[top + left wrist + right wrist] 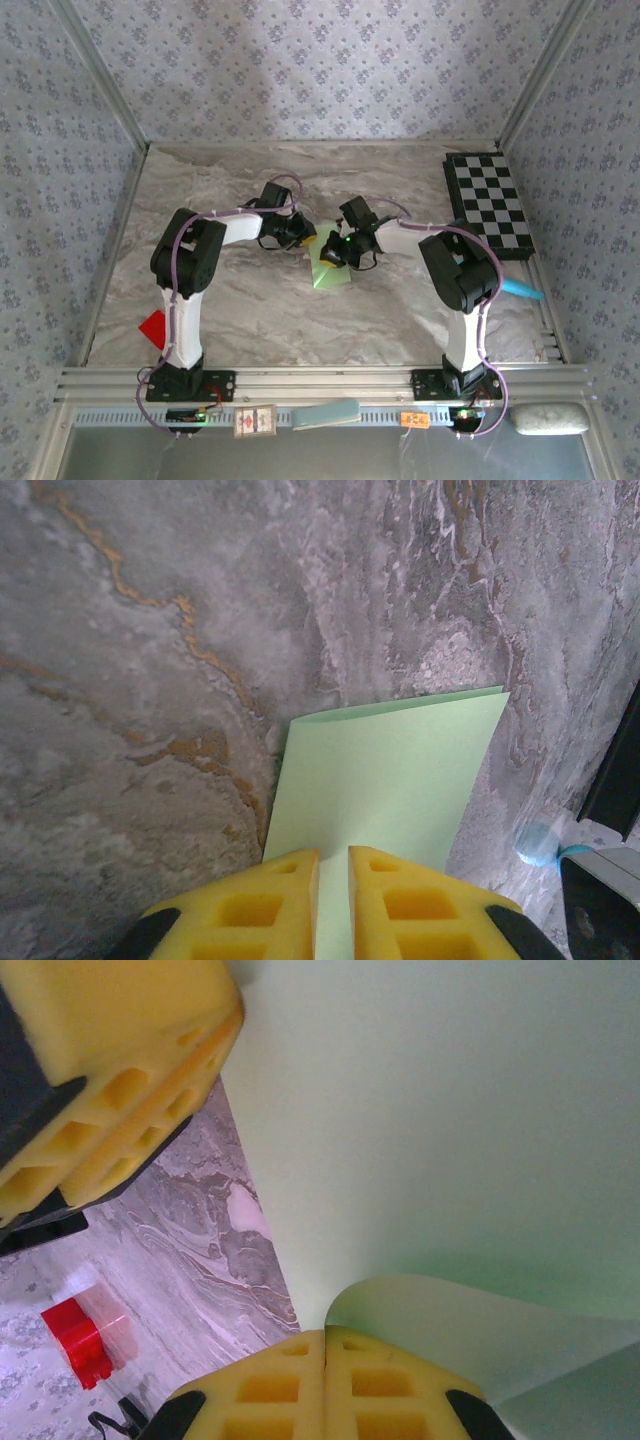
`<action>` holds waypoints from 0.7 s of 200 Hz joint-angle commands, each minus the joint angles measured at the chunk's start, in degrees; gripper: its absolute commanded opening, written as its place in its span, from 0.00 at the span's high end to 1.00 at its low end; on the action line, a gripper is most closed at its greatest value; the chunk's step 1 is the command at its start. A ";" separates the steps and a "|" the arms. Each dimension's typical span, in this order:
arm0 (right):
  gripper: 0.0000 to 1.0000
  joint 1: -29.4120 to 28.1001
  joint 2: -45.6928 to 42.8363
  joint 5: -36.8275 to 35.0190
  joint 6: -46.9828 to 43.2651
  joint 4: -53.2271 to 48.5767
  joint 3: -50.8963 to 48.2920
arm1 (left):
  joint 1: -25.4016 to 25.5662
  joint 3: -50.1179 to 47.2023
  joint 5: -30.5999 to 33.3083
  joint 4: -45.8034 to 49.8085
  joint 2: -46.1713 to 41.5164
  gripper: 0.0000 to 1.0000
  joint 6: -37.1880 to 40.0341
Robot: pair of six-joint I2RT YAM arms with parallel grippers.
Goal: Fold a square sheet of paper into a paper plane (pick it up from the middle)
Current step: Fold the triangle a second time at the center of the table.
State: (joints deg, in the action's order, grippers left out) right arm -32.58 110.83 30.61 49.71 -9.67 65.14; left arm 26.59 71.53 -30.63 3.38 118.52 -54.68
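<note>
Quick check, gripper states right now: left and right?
Left gripper: slightly open over the pale green paper sheet, which shows between its fingers.
Right gripper: fully closed, apparently pinching the same sheet's curled edge.

Pale green paper plane (390,770), grey-marbled table (150,680)

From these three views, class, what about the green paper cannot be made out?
- Left wrist: whether left claw grips the green paper; fingers hide its near edge.
- Right wrist: paper's outline, cut by frame edges past right claw.
- Top view: paper's far end, under both claws.
</note>
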 commanded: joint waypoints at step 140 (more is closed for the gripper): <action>1.00 -0.15 1.85 -0.95 -0.08 -1.49 2.04 | 2.79 -0.86 -0.66 2.86 4.18 0.84 -0.34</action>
State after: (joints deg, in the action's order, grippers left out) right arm -32.56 111.55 30.35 49.71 -10.11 65.76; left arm 26.63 71.53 -30.57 3.38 118.52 -54.70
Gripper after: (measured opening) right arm 0.056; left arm 0.156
